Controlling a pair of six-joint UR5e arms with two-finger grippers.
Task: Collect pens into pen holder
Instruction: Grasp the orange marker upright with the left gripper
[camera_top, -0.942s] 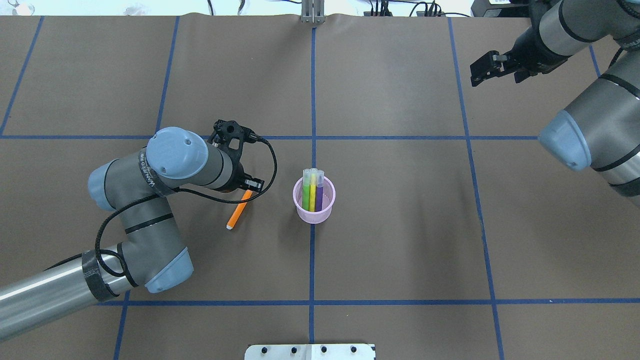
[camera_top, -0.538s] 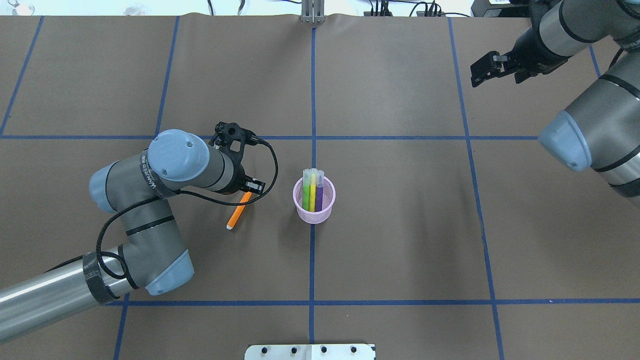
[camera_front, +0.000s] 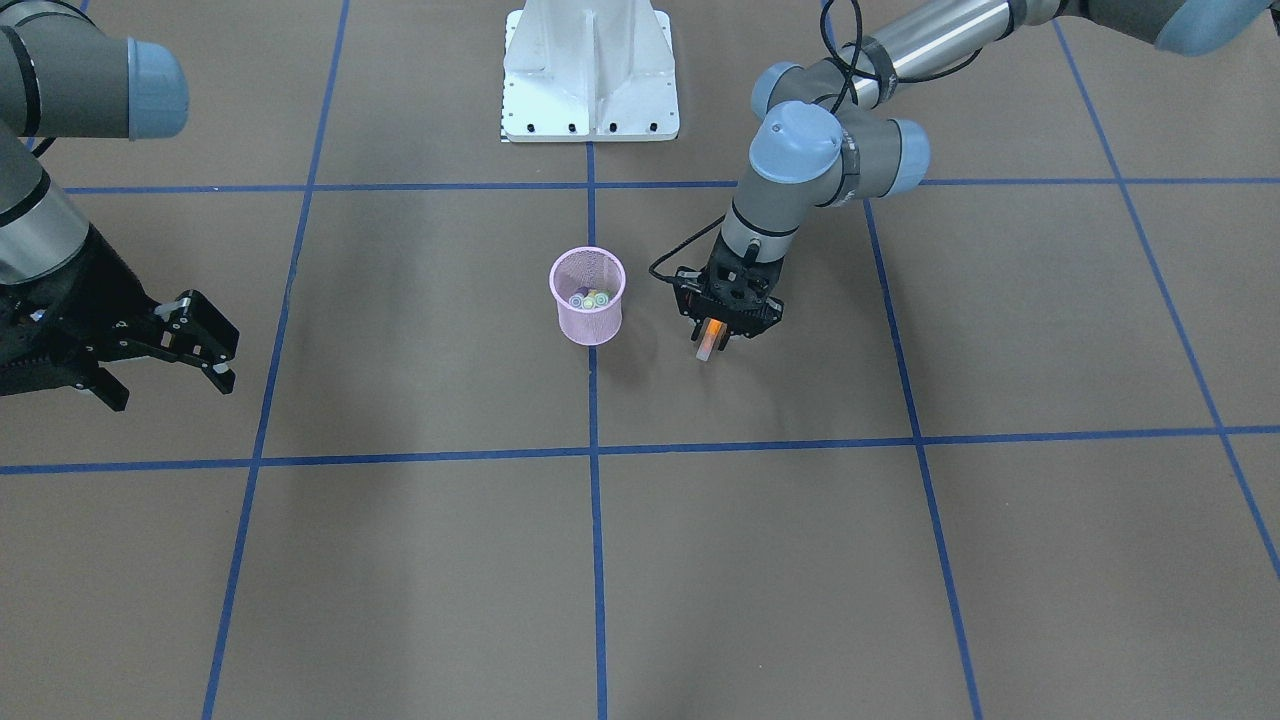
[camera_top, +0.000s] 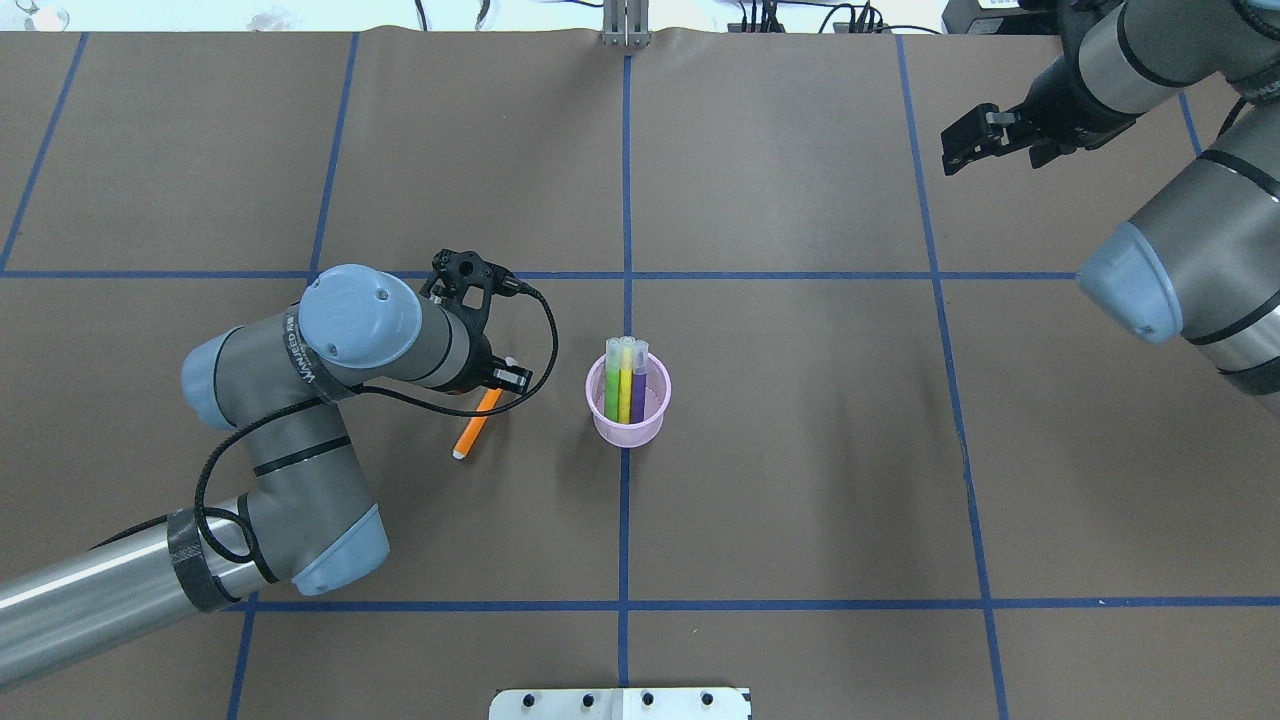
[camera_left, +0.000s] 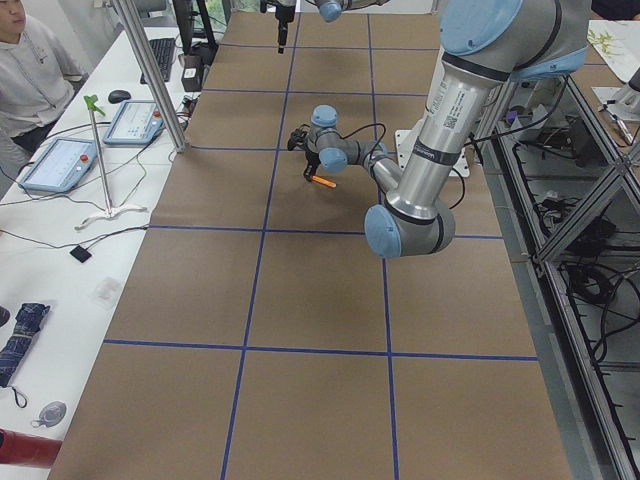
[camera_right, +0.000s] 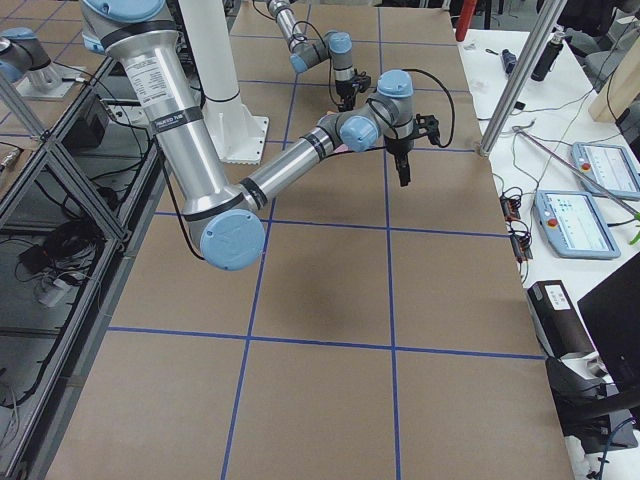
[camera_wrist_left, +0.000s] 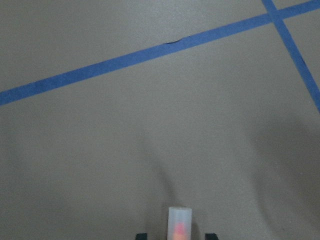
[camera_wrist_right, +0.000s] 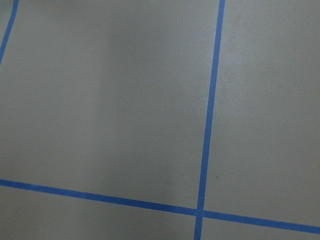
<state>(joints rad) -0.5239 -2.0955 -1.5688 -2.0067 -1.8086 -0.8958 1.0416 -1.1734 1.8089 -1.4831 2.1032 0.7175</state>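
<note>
Orange slim pen (camera_top: 470, 432) sits between the closing jaws of the left gripper (camera_front: 710, 338), so this looks like pickup. Next up I'd say: lift it over the pink wire-mesh pen holder (camera_top: 628, 432)

Light is even and diffuse from above, exposure fine. Shadows are soft: a faint smudge off the pen holder (camera_front: 587, 296) toward 5 o'clock. Overhead view is blown white along 12 o'clock. Left wrist view is soft, with the orange pen (camera_wrist_left: 179, 226) blurred at 6 o'clock. Right wrist view is dimmer at 10 o'clock.
</note>
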